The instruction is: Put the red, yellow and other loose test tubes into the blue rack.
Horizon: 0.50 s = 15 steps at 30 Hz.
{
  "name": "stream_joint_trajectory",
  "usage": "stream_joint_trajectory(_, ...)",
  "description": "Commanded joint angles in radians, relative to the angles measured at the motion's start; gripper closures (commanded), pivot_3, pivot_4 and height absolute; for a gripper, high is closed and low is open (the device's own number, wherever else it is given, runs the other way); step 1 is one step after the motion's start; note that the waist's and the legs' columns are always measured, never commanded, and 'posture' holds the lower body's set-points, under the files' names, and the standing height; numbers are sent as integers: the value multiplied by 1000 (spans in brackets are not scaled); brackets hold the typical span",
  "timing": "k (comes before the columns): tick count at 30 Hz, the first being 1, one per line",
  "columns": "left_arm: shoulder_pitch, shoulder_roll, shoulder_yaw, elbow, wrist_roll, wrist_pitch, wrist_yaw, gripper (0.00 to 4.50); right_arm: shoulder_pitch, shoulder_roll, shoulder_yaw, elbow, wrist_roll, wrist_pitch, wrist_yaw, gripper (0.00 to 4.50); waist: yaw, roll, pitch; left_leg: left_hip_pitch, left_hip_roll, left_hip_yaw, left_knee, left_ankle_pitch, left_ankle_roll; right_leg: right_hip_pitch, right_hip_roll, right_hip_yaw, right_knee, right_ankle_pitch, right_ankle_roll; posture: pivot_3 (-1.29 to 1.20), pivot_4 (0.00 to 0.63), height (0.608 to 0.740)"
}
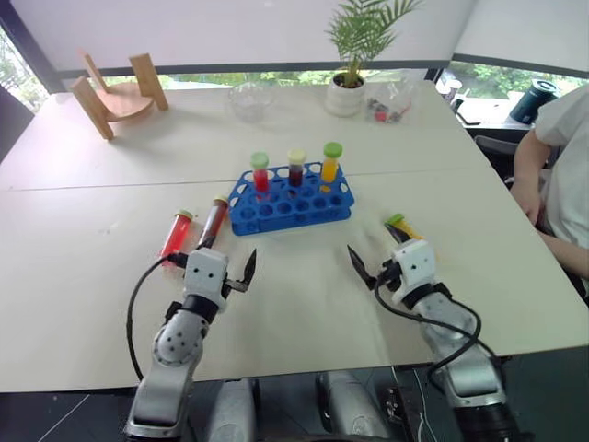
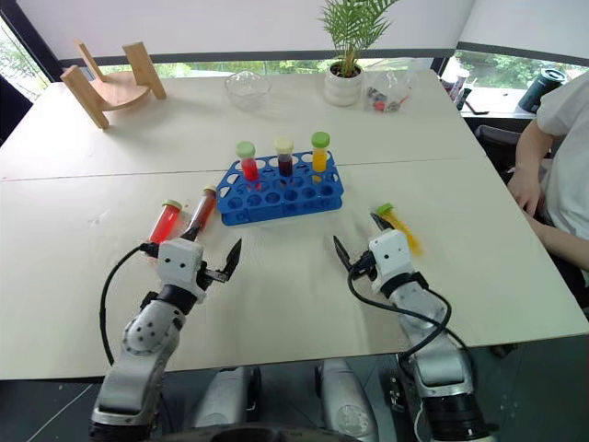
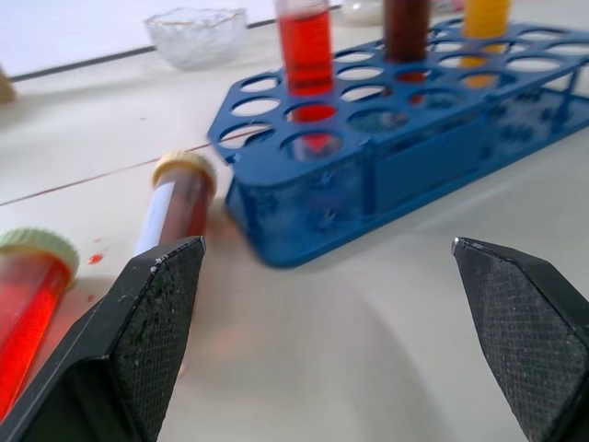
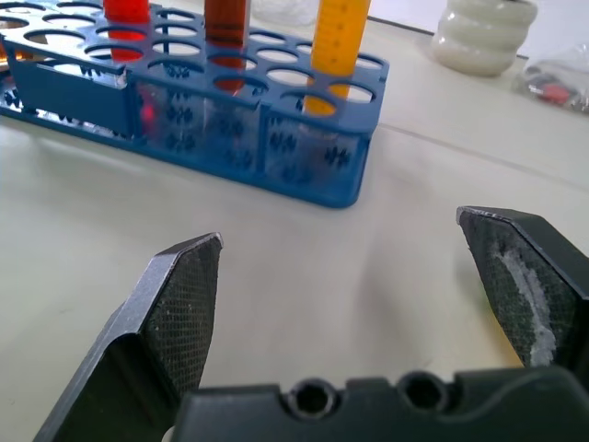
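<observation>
The blue rack (image 1: 293, 210) stands at mid-table with three capped tubes upright in its second row from the back: red, dark red and yellow. Three loose test tubes lie flat on the table. A bright red one with a green cap (image 1: 175, 236) and a dark red-brown one with a tan cap (image 1: 213, 221) lie left of the rack. A yellow one with a green cap (image 1: 404, 226) lies to its right. My left gripper (image 1: 227, 254) is open just short of the dark tube (image 3: 179, 198), holding nothing. My right gripper (image 1: 376, 249) is open and empty, with the yellow tube beside its outer finger.
At the table's far side stand a potted plant (image 1: 347, 90), a glass bowl (image 1: 250, 99), a clear bag of small items (image 1: 390, 103) and a wooden stand (image 1: 115, 92). A person sits at the right edge, a hand (image 1: 526, 198) resting in the lap.
</observation>
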Motion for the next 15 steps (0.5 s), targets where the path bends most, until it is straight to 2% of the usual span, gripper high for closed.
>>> stream_joint_trajectory(1,-67,169,105,-180,-236,202,-196,66,-160,-148,-73,-136,111,340,131,0,1,1,0,0,0,0,0,0,0,0,0,0,0,0,0,0,150,740)
stream_joint_trajectory(5,-175,411,238,-165,-477,362,-415,66,-365,-376,-43,-86,224,708,305,0,4,1,0,3,0,-1,-2,0,0,2,0,-1,-1,0,-1,0,150,740)
stream_joint_trajectory(8,-237,539,289,-108,-583,417,-542,66,-510,-493,37,13,291,890,420,0,2,1,2,0,0,-1,-2,-1,1,-1,0,-2,-3,-1,-1,0,150,740)
stream_joint_trajectory(12,-271,649,305,-54,-682,459,-686,66,-659,-542,201,222,270,912,511,0,-6,1,2,-1,1,1,-2,-3,5,-1,0,-1,-6,-1,-1,0,150,740)
stream_joint_trajectory(15,-276,671,283,-27,-659,432,-716,66,-708,-520,312,393,228,844,568,0,-5,1,3,-4,1,1,-2,-4,8,-3,0,-1,-8,-1,-1,0,150,740)
